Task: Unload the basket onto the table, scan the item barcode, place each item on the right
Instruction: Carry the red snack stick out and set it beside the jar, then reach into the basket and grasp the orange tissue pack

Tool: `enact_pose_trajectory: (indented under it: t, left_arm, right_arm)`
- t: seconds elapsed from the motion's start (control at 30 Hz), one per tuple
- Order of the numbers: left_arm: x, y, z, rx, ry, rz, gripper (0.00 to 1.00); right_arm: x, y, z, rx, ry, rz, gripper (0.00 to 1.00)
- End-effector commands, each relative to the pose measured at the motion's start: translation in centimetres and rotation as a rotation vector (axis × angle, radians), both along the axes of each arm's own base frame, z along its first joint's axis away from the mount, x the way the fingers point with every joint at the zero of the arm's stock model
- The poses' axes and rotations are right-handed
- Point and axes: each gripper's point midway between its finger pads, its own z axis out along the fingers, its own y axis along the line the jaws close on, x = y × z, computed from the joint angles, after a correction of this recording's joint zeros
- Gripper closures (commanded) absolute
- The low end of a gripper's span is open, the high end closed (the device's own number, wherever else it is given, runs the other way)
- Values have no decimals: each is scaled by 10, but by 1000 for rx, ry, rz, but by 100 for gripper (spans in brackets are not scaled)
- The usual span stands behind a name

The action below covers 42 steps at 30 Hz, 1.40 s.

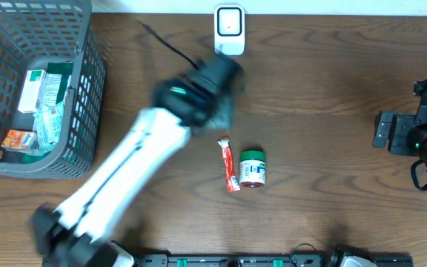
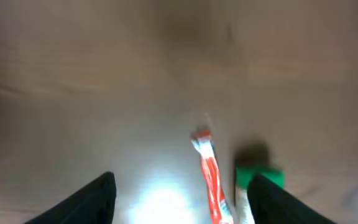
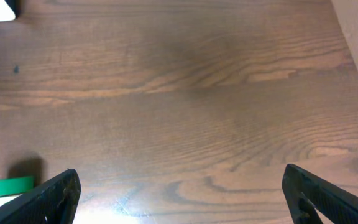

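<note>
Basket [image 1: 87, 89] at far left, boxes [image 1: 35, 90] inside. Scanner [image 1: 228, 30] at rear centre. Sachet [image 1: 230, 165] forward of scanner, just left of jar [image 1: 253, 168]; both well right of basket.

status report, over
Left claw open, empty. Right claw open, empty. Sachet and jar lie on table. Left arm between them and scanner.
</note>
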Motion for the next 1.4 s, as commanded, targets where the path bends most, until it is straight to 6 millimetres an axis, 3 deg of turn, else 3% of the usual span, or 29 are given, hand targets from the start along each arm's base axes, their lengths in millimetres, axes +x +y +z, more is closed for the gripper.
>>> enact_pose_trajectory:
  t: [0.0, 0.03, 0.1, 0.17, 0.2, 0.3, 0.33, 0.43, 0.67, 0.77, 1.0, 1.13, 1.37]
  left_arm:
    - [27, 91, 97, 35, -261, 234, 31]
    - [30, 127, 122, 40, -328, 333, 31]
    - [31, 186, 146, 54, -403, 499, 31]
    - [28, 230, 149, 68, -412, 623, 31]
    - [25, 259, 146, 85, -402, 702, 30]
    - [19, 310, 132, 117, -360, 848, 30]
    - [15, 338, 120, 116, -329, 951, 30]
    - [8, 373, 92, 88, -253, 1090, 30]
    - [3, 417, 9, 117, 24, 1218, 30]
    - [10, 426, -38, 138, 156, 1220, 29]
    - [6, 445, -107, 161, 344, 1244, 26]
    - [-6, 454, -135, 166, 435, 1263, 25]
    - [-16, 467, -156, 162, 485, 1294, 26]
  right_arm:
    - [0, -2, 4, 5, -11, -15, 1]
    - [0, -2, 4, 5, -11, -15, 1]
    - [0, -2, 4, 5, -11, -14, 1]
    - [0, -2, 4, 5, -11, -14, 1]
    - [0, -2, 4, 5, -11, -15, 1]
    - [0, -2, 4, 5, -11, -14, 1]
    - [0, -2, 4, 5, -11, -14, 1]
    - [0, -2, 4, 5, -11, -14, 1]
    - [0, -2, 4, 5, -11, -14, 1]
    - [0, -2, 4, 5, -11, -15, 1]
    - [0, -2, 4, 5, -11, -15, 1]
    - [0, -2, 4, 5, -11, -15, 1]
    - [0, -2, 4, 5, -11, -15, 1]
